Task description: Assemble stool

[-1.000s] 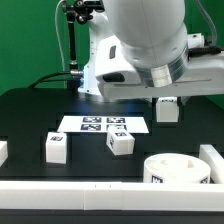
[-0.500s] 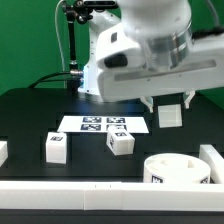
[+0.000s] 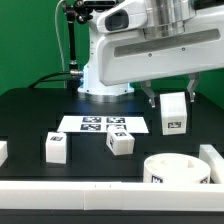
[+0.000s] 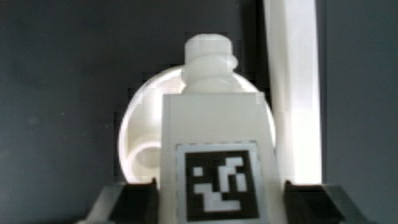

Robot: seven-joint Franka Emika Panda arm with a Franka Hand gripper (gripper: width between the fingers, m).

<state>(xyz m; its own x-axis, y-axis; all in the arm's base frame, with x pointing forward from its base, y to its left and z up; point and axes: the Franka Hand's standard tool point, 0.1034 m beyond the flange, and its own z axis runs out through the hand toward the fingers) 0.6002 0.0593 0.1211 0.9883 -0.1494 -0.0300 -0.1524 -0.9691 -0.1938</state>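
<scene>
My gripper (image 3: pixel 171 97) is shut on a white blocky stool leg (image 3: pixel 173 112) and holds it in the air at the exterior view's right, above the round white seat (image 3: pixel 178 168). The leg's tag faces the exterior camera. In the wrist view the held leg (image 4: pixel 217 120) stands between my fingers (image 4: pixel 143 203), its knobbed tip pointing away, with the seat (image 4: pixel 146 130) behind it. Two more tagged legs lie on the black table: one (image 3: pixel 56 147) at the left, one (image 3: pixel 121 142) in the middle.
The marker board (image 3: pixel 103 124) lies flat behind the two loose legs. A long white border rail (image 3: pixel 90 190) runs along the front, another (image 3: pixel 213 156) stands at the right beside the seat and shows in the wrist view (image 4: pixel 294 80). The robot base (image 3: pixel 100 80) stands behind.
The wrist has turned and the arm's body has risen out of the way. The held leg now shows its tagged face and has shifted slightly right, over the seat.
</scene>
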